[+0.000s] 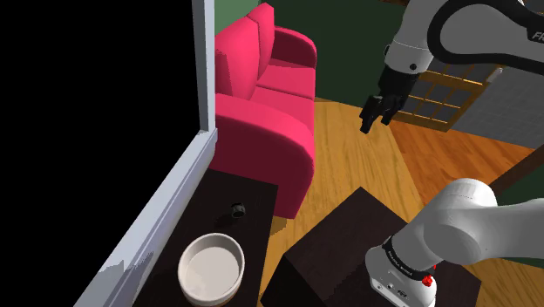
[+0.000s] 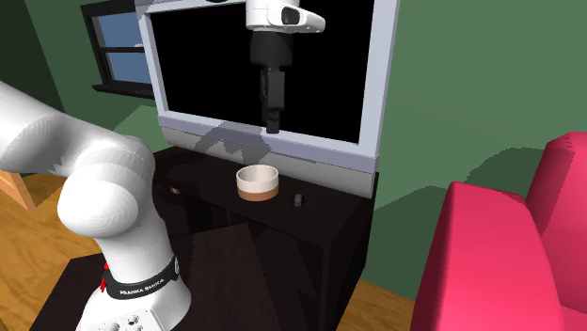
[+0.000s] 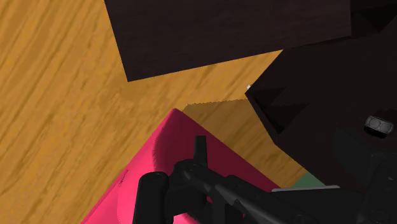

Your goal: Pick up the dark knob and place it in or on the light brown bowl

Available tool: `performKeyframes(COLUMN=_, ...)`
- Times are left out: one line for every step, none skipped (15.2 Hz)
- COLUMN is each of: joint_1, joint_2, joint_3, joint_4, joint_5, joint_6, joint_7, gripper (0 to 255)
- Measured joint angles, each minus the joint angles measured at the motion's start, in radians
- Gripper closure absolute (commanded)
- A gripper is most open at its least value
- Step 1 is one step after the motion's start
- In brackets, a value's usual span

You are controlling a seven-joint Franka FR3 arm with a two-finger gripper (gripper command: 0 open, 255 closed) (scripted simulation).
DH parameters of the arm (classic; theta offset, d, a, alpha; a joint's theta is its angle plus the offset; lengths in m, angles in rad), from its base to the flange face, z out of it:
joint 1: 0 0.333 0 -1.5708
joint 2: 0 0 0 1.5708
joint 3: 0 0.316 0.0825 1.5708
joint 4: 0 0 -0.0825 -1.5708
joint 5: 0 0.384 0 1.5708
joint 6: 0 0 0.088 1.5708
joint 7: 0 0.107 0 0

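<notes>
At the left of the shoulder view you have a black area edged by a grey frame. Against that frame, in the lower left of the picture, stands a dark table. The bowl sits on it at the bottom edge, pale inside and upright. The knob, small and dark, rests on the same table just above the bowl in the frame, near it but not touching.

Toward the middle, a red sofa runs from the table's far end to the top of the picture, on a wooden floor. In the upper right the gripper hangs in the air over that floor, well apart from knob and bowl. It carries nothing, and you cannot tell whether its jaws are parted or closed. The stand and the arm fill the lower right.

In the second exterior view the bowl, brown around its base, is at centre. The knob is just to its right on the table, and the gripper hangs high above them before the black area.

In the wrist view the knob lies on the dark table, beyond the sofa's corner.
</notes>
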Motion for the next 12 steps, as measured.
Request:
performKeyframes(joint_1=0.0, joint_2=0.0, joint_3=0.0, joint_4=0.0, joint_5=0.0, joint_6=0.0, joint_7=0.0, gripper=0)
performKeyframes(joint_1=0.004, joint_2=0.004, joint_3=0.01, joint_4=-0.009, joint_5=0.007, joint_6=0.013, joint_7=0.012, gripper=0)
performKeyframes(joint_1=0.007, joint_2=0.016, joint_3=0.022, joint_4=-0.021, joint_5=0.014, joint_6=0.035, joint_7=0.026, gripper=0)
performKeyframes(joint_1=0.012, joint_2=0.033, joint_3=0.036, joint_4=-0.032, joint_5=0.024, joint_6=0.063, joint_7=0.042, gripper=0)
performKeyframes(joint_1=0.017, joint_2=0.046, joint_3=0.05, joint_4=-0.041, joint_5=0.032, joint_6=0.085, joint_7=0.059, gripper=0)
performKeyframes(joint_1=0.023, joint_2=0.058, joint_3=0.068, joint_4=-0.055, joint_5=0.043, joint_6=0.11, joint_7=0.08, gripper=0)
performKeyframes(joint_1=0.03, joint_2=0.074, joint_3=0.087, joint_4=-0.07, joint_5=0.055, joint_6=0.141, joint_7=0.102, gripper=0)
performKeyframes(joint_1=0.035, joint_2=0.092, joint_3=0.102, joint_4=-0.074, joint_5=0.062, joint_6=0.164, joint_7=0.119, gripper=0)
performKeyframes(joint_1=0.04, joint_2=0.115, joint_3=0.119, joint_4=-0.077, joint_5=0.071, joint_6=0.19, joint_7=0.138, gripper=0)
performKeyframes(joint_1=0.043, joint_2=0.136, joint_3=0.132, joint_4=-0.092, joint_5=0.077, joint_6=0.225, joint_7=0.154, gripper=0)
performKeyframes(joint_1=0.051, joint_2=0.162, joint_3=0.155, joint_4=-0.098, joint_5=0.088, joint_6=0.258, joint_7=0.179, gripper=0)
performKeyframes(joint_1=0.055, joint_2=0.179, joint_3=0.17, joint_4=-0.112, joint_5=0.095, joint_6=0.288, joint_7=0.197, gripper=0)
